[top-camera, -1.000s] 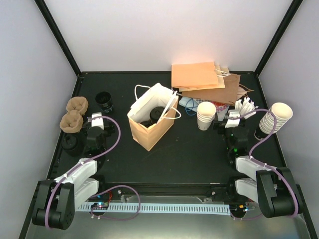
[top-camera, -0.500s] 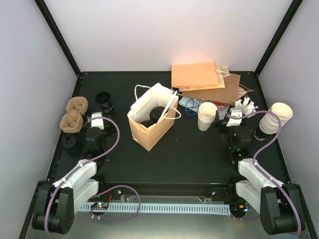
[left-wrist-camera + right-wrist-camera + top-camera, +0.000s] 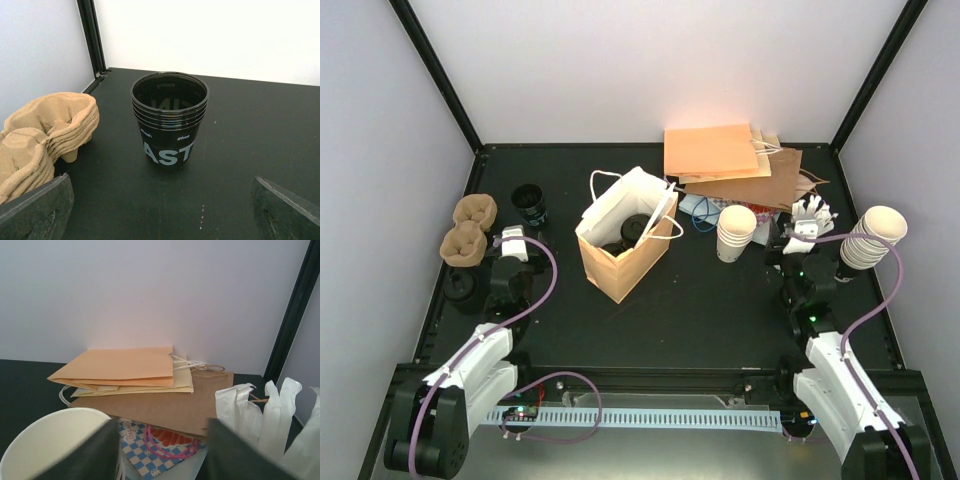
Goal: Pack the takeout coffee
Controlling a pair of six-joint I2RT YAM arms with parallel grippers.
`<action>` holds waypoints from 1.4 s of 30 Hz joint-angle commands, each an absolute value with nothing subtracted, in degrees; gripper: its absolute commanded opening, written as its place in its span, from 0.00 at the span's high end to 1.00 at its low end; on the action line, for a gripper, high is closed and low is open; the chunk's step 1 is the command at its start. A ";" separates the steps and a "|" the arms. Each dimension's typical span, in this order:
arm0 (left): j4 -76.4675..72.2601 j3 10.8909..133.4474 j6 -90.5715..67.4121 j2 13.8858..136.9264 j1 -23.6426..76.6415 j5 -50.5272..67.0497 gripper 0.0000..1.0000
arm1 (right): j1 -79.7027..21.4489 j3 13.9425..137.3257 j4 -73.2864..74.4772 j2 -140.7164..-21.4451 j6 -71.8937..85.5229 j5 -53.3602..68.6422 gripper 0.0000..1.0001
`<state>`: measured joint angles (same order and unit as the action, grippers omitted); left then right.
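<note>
The takeout coffee (image 3: pixel 632 231) seems to be in the standing paper bag (image 3: pixel 618 266) at the middle of the surface (image 3: pixel 720 300): from the top view, dark round lids show down inside its open mouth, though how many cups sit there is hard to tell. If so, the main part of the packing looks done. The bag is upright and unfolded, its handles loose, so closing or finishing it may be what is left.

Neither arm is at the bag. The left hand (image 3: pixel 516 233) is spread wide with nothing between its fingers, facing a stack of black cups (image 3: pixel 170 120) beside the brown cup trays (image 3: pixel 50 130) at the left. The right hand (image 3: pixel 794 236) is at the far right, between a stack of white cups (image 3: pixel 734 232) and some white wrapped packets (image 3: pixel 270 415). Its fingers stand apart and hold nothing, with the flat bags (image 3: pixel 130 367) visible through the gap. A dark round shape by the left arm is too dim to name.
</note>
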<state>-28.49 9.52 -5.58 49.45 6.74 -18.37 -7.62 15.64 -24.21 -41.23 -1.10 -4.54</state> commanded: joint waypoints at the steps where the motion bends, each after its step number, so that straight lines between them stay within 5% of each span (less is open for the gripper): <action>1: -27.98 11.60 -6.85 48.39 6.35 -17.24 0.01 | -7.38 16.61 -18.28 -38.87 0.99 -3.43 0.91; 3: -27.55 11.73 -7.00 48.18 6.39 -17.14 0.01 | -7.43 16.28 -16.68 -38.20 4.34 -4.38 0.99; 12: -26.68 11.60 -7.72 47.48 6.33 -17.39 0.01 | -7.38 29.47 7.23 -47.88 15.36 -4.64 0.99; 42: -28.60 11.34 -5.71 49.70 6.33 -18.28 0.01 | -7.30 32.59 0.21 -68.83 30.01 8.05 0.99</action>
<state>-26.65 9.52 -6.50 49.28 6.74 -17.96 -7.62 31.88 3.84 -67.51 27.66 4.51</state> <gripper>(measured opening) 0.988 0.024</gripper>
